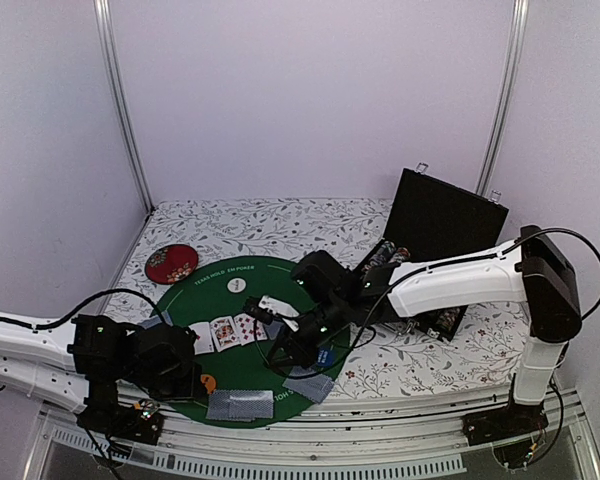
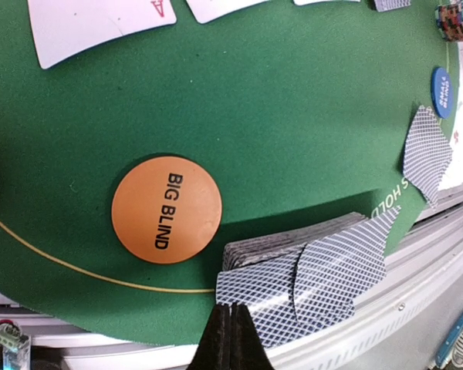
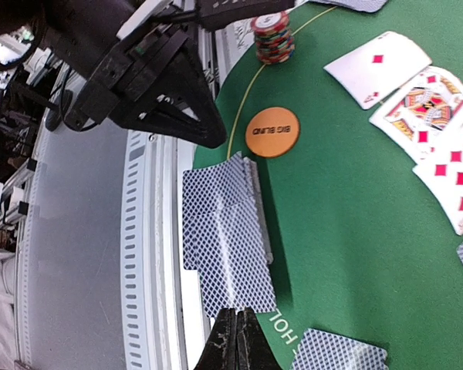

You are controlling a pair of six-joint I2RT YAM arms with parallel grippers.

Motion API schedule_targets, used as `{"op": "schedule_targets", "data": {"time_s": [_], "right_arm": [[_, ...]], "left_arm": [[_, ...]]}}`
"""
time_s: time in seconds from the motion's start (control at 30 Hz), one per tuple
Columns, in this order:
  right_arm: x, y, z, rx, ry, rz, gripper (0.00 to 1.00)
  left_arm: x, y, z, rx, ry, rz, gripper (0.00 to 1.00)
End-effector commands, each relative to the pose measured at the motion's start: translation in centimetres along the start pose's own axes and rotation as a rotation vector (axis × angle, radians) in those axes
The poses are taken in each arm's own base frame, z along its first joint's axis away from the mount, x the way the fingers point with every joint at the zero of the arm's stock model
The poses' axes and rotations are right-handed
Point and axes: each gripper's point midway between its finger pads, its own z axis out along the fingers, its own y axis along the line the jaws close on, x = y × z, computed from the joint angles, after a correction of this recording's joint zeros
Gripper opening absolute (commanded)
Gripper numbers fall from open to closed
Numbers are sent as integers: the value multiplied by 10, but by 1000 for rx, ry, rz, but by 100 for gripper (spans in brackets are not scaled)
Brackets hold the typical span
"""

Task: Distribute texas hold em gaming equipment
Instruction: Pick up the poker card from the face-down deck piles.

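Left claw (image 2: 229,314) and right claw (image 3: 236,317) are both clenched shut, the card deck (image 2: 293,281) just ahead of each

Orange button (image 2: 167,209): BIG BLIND; mat (image 1: 195,300): TEXAS HOLD'EM

The green playing mat (image 2: 293,116) appeared as matt, felt-like cloth. The orange Big Blind button (image 2: 167,209) looked like smooth, matt plastic. The face-down cards (image 2: 324,270) showed a faint paper sheen. The chip stack (image 3: 272,38) looked like smooth plastic. The floral tablecloth (image 1: 280,225) appeared as matt cloth.
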Motion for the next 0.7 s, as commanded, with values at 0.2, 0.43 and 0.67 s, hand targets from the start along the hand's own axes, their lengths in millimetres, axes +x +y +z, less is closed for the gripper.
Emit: {"op": "schedule_targets", "data": {"time_s": [0.2, 0.43, 0.67], "right_arm": [[16, -29, 24, 36, 58, 69, 38], [35, -19, 50, -57, 141, 10, 55], [58, -21, 66, -125, 220, 40, 52]], "left_arm": [[-2, -4, -4, -4, -13, 20, 0], [-3, -5, -3, -3, -12, 27, 0], [-2, -7, -2, -5, -9, 33, 0]]}}
